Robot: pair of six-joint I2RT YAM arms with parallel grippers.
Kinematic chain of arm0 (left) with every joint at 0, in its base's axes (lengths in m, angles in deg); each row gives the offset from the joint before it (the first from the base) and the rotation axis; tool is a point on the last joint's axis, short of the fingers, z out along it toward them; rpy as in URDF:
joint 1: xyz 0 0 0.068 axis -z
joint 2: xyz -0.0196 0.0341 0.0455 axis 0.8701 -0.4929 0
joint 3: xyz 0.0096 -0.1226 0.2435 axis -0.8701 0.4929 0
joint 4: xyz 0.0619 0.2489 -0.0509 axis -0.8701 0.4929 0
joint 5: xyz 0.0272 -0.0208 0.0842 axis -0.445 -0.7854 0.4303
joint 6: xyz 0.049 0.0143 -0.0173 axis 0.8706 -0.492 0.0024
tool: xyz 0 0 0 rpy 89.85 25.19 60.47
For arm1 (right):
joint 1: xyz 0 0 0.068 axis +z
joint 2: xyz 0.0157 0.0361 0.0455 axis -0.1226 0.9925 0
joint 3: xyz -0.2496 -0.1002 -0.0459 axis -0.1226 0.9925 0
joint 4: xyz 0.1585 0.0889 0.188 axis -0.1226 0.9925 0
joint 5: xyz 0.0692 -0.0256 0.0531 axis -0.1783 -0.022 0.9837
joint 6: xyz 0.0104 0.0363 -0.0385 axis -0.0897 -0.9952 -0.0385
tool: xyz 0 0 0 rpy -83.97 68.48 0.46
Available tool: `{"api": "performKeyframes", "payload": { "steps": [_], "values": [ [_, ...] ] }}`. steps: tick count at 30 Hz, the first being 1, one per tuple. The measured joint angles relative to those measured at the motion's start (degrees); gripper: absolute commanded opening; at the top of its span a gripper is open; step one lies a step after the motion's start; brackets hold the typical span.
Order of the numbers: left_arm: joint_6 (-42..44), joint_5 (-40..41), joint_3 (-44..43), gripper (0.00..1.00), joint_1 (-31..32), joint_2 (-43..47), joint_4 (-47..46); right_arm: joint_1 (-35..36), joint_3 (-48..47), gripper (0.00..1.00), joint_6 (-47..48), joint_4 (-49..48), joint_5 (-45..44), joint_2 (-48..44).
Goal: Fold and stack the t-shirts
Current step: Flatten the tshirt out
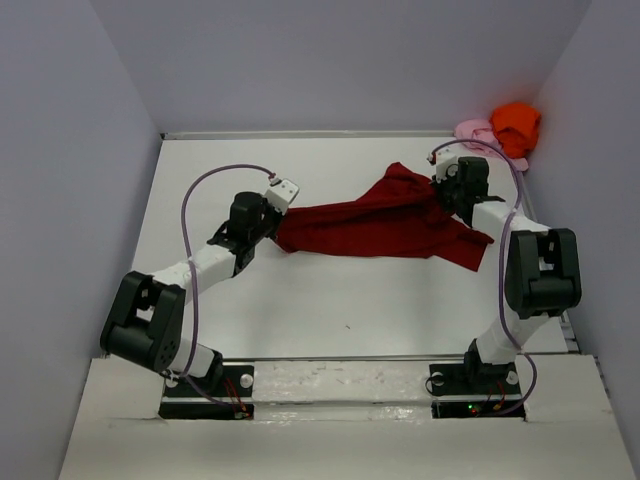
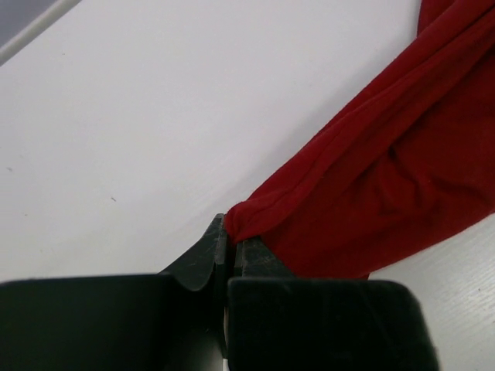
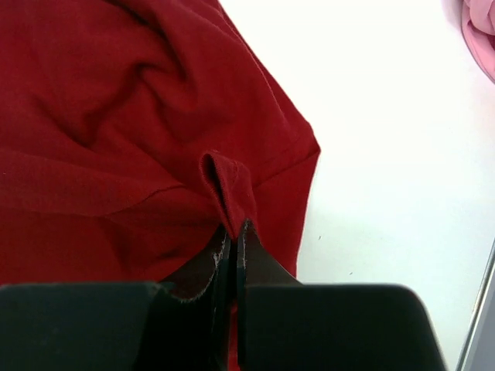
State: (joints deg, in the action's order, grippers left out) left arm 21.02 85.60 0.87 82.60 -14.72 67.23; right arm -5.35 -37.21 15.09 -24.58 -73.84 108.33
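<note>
The dark red t-shirt [image 1: 380,218] is stretched across the middle of the table between my two grippers. My left gripper [image 1: 272,228] is shut on its left end; in the left wrist view the cloth [image 2: 387,170] bunches out of my closed gripper [image 2: 230,232]. My right gripper [image 1: 447,196] is shut on a fold near the shirt's right side; in the right wrist view the red cloth [image 3: 116,116] is pinched at my gripper [image 3: 233,228]. The orange t-shirt [image 1: 516,124] and the pale pink t-shirt [image 1: 476,130] lie crumpled at the far right corner.
White walls enclose the table [image 1: 330,310] on the left, back and right. The pink shirt's edge [image 3: 478,39] shows at the top right of the right wrist view. A metal rail [image 1: 340,358] runs along the near edge by the arm bases.
</note>
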Motion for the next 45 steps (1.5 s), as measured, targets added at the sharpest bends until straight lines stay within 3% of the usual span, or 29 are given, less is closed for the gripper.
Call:
{"api": "performKeyframes", "payload": {
  "steps": [8, 15, 24, 33, 45],
  "values": [
    [-2.27, 1.86, 0.04, 0.00, -2.71, 5.07, -2.05, 0.28, 2.10, 0.00, -0.55, -2.95, 2.49, -1.49],
    [-1.68, 3.41, -1.05, 0.00, -3.91, 9.18, 0.04, 0.02, 5.31, 0.00, -2.10, -3.93, 8.15, -14.40],
    [1.38, 3.02, -12.85, 0.00, -4.57, 17.66, 5.44, -2.05, 5.05, 0.00, -5.01, -6.38, 12.68, -31.43],
    [2.12, 2.64, -15.28, 0.00, -4.72, 31.56, 9.68, -2.05, -1.57, 0.00, -7.78, 2.47, 15.26, -44.81],
    [-1.84, -2.27, -23.17, 0.00, -5.01, 47.15, 23.12, -2.10, -16.96, 0.00, -11.50, 21.14, 16.72, -58.18]
  ]
}}
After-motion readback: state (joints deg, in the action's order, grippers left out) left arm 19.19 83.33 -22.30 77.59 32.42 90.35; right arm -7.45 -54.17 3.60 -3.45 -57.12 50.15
